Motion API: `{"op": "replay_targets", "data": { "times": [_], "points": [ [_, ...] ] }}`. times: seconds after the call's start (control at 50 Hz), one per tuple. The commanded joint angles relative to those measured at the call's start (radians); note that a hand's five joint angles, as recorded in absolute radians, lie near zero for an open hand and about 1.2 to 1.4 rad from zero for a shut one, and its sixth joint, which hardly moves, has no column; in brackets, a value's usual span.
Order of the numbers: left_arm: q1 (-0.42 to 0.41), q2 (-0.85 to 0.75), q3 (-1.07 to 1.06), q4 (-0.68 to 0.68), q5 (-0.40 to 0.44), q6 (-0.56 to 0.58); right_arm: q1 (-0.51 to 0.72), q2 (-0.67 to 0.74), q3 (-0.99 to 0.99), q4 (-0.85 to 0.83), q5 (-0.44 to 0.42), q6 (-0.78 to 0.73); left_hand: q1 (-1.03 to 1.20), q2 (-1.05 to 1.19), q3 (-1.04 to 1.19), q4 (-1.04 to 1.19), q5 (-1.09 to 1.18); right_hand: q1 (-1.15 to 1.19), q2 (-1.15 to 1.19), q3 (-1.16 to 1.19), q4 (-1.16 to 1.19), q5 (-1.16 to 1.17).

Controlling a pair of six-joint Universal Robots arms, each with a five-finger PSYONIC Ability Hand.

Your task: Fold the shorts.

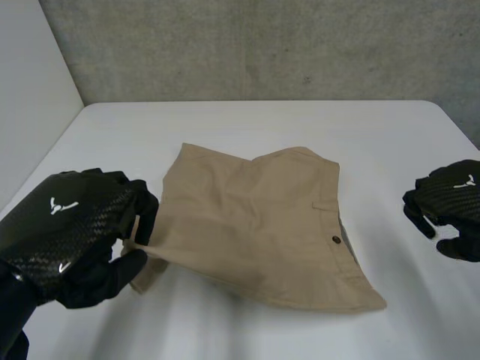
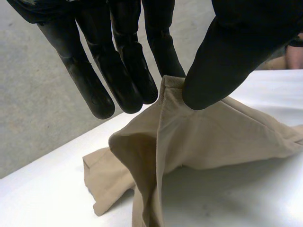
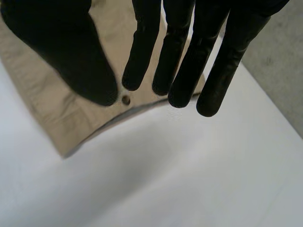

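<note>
Shorts (image 1: 255,225), one edge seemingly in left hand (image 1: 67,232)

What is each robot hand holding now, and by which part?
The left robot hand pinches the shorts at the raised edge on its side. The right robot hand is open and holds nothing.

the right hand (image 3: 71,56) points straight fingers (image 3: 184,61) at the shorts' (image 3: 47,106) buttoned edge on the table (image 3: 189,179).
</note>
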Motion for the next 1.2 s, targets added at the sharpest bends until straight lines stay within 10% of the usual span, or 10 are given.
{"op": "replay_targets", "data": {
  "times": [0.02,0.16,0.62,0.72,0.82,1.04,1.2],
  "points": [
    [0.066,-0.148,-0.006,0.116,-0.004,0.001,0.015,0.080,0.130,-0.246,-0.087,0.319,0.276,0.201,0.206,0.196,0.273,-0.351,-0.513,-0.516,-0.529,-0.526],
    [0.071,-0.276,0.040,0.227,-0.013,-0.003,0.091,0.140,0.251,-0.437,-0.072,0.561,0.276,0.201,0.206,0.196,0.273,-0.507,-0.669,-0.672,-0.685,-0.682],
    [0.117,-0.487,0.199,0.256,-0.061,-0.001,0.248,0.378,0.398,-0.724,0.140,0.567,0.276,0.201,0.206,0.196,0.273,-0.355,-0.517,-0.520,-0.533,-0.530],
    [0.138,-0.487,0.205,0.269,-0.062,0.001,0.240,0.386,0.395,-0.799,0.147,0.571,0.276,0.201,0.206,0.196,0.273,0.459,0.297,0.294,0.281,0.284],
    [0.140,-0.487,0.201,0.270,-0.066,0.001,0.243,0.326,0.377,-0.853,0.190,0.578,0.276,0.201,0.206,0.196,0.273,0.461,0.299,0.295,0.282,0.285],
    [0.137,-0.416,0.156,0.253,-0.064,0.002,0.257,0.094,0.265,-0.638,0.193,0.557,0.276,0.201,0.206,0.196,0.273,0.461,0.299,0.295,0.282,0.285],
    [0.128,-0.336,0.133,0.215,-0.050,0.001,0.217,-0.009,0.078,-0.218,0.186,0.278,0.276,0.201,0.206,0.196,0.273,0.461,0.299,0.295,0.282,0.285]
  ]
}}
